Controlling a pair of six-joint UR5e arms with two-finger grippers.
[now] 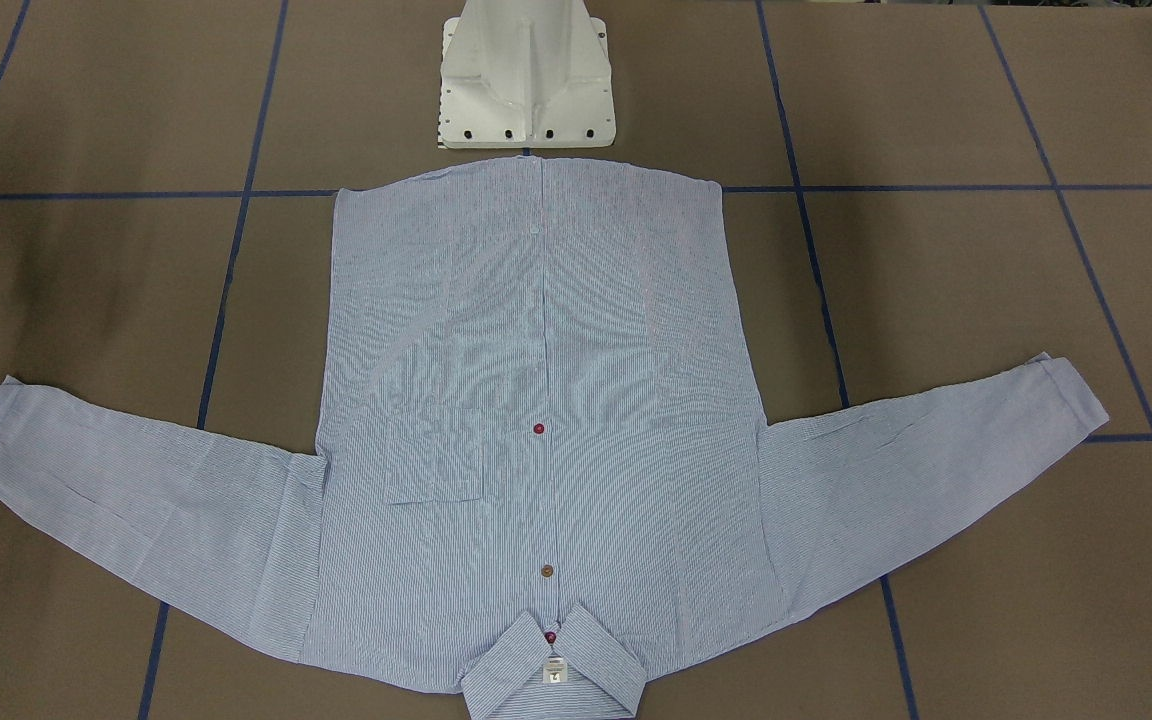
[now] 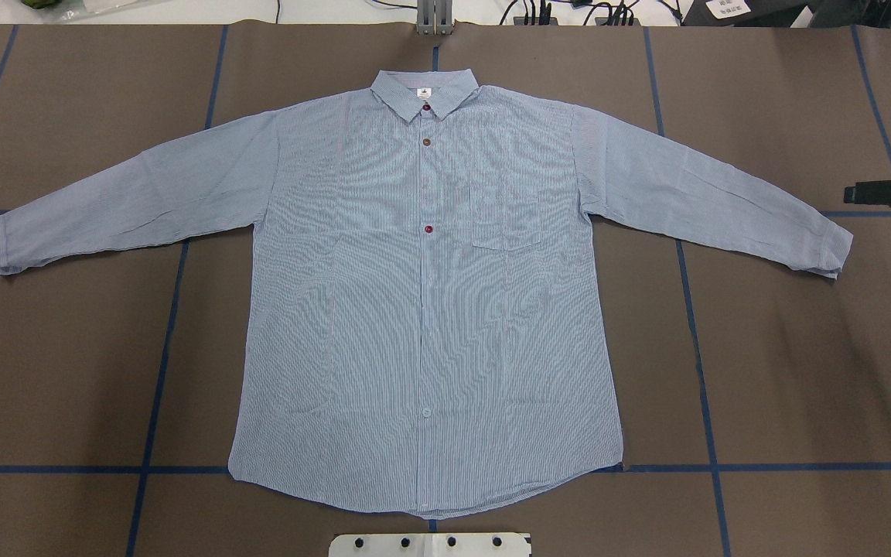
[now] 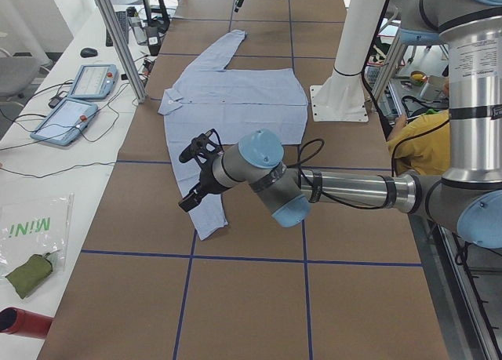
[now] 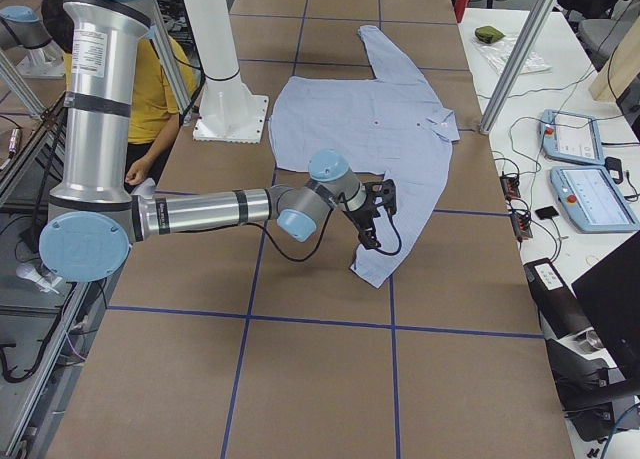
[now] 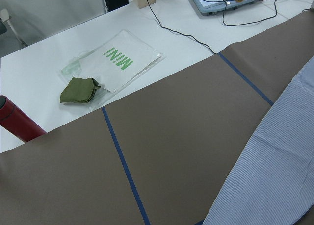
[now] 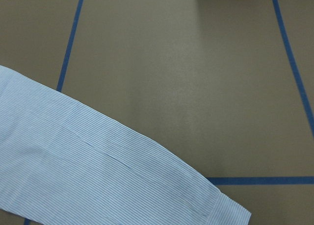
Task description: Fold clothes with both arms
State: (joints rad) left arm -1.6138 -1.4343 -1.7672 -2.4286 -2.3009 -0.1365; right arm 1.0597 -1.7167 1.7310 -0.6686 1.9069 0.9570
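Observation:
The light blue striped shirt (image 2: 422,309) lies flat and face up on the brown table, buttoned, with both sleeves spread out, collar (image 2: 424,91) at the far side. It also shows in the front view (image 1: 536,400). My right gripper (image 2: 848,195) hovers just beyond the cuff (image 2: 824,247) on the view's right. In the right side view (image 4: 372,217) its fingers stand apart and hold nothing. My left gripper (image 3: 188,180) shows only in the left side view, above the other sleeve near its cuff (image 3: 205,227). It is open.
The white pedestal base (image 1: 526,80) stands at the shirt's hem. A white bench along the table's far side holds teach pendants (image 3: 86,81), a green pouch (image 5: 78,90), a plastic bag (image 5: 115,58) and a red bottle (image 5: 14,122). A person in yellow (image 4: 160,89) sits behind the robot.

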